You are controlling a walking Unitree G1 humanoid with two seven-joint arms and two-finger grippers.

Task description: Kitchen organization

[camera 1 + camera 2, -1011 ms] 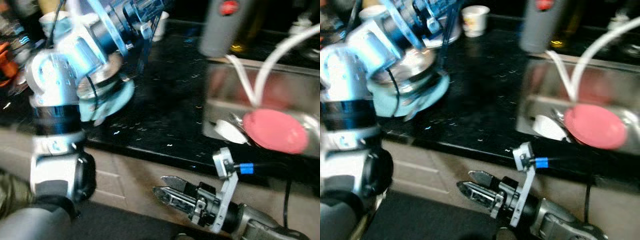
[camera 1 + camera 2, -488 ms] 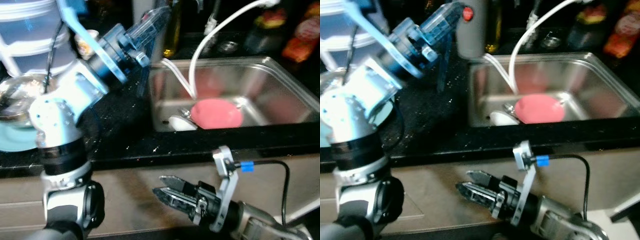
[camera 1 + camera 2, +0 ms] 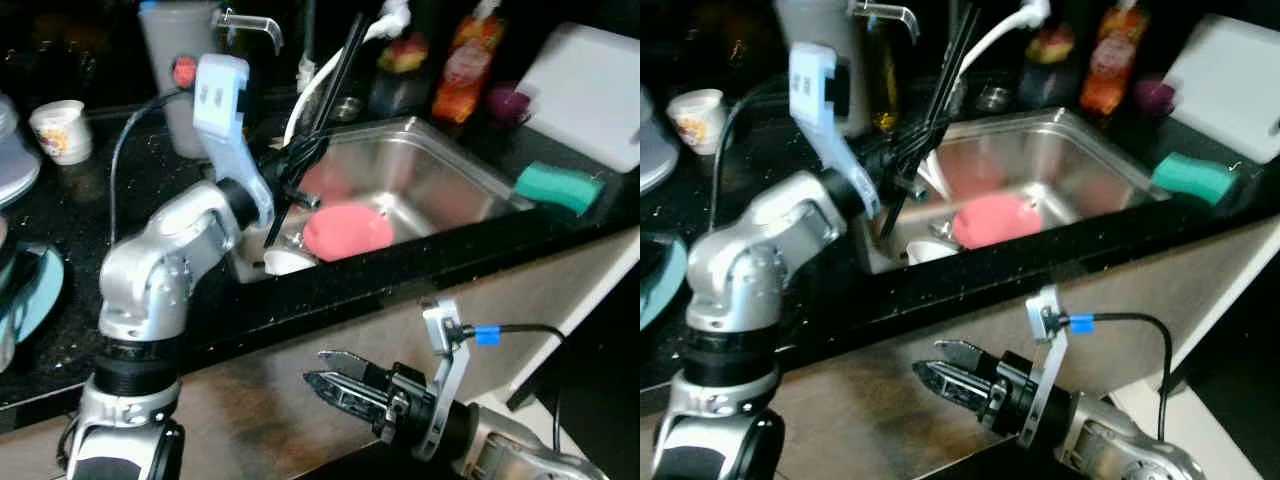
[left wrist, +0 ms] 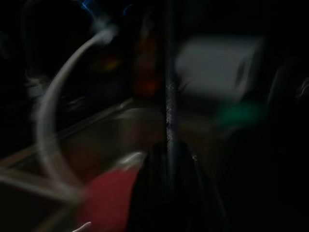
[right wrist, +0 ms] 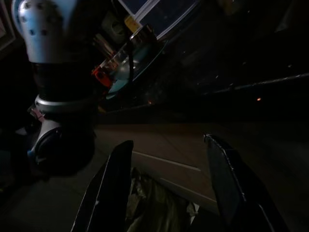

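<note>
at 9 o'clock in your head view a light blue plate [image 3: 30, 300] sits on the black counter [image 3: 90, 200], and a small paper cup [image 3: 58, 130] stands at 10 o'clock. your left hand [image 3: 300, 165] is raised over the near left corner of the steel sink [image 3: 470, 170], long black chopsticks in its grip pointing up toward 12 o'clock. its fingers look close together with the chopsticks between them. in the left wrist view one thin dark chopstick stands up from the fingers in front of a white hose [image 4: 53, 96], a blurred red shape and a green one.

inside the sink, just right of that hand, a pink plate [image 3: 347, 230] lies in the basin with a small white dish [image 3: 288, 262] at its 8 o'clock side. bottles [image 3: 470, 60] line the back edge at 1 o'clock, a green sponge [image 3: 560, 185] rests on the counter at 3 o'clock, and a white board [image 3: 590, 95] leans behind it.

your right hand [image 3: 330, 378] hangs low at 6 o'clock before the cabinet front, fingers spread and empty.

judging by this, little is done: the dishes are yet to be lifted out and only the chopsticks are gripped.
</note>
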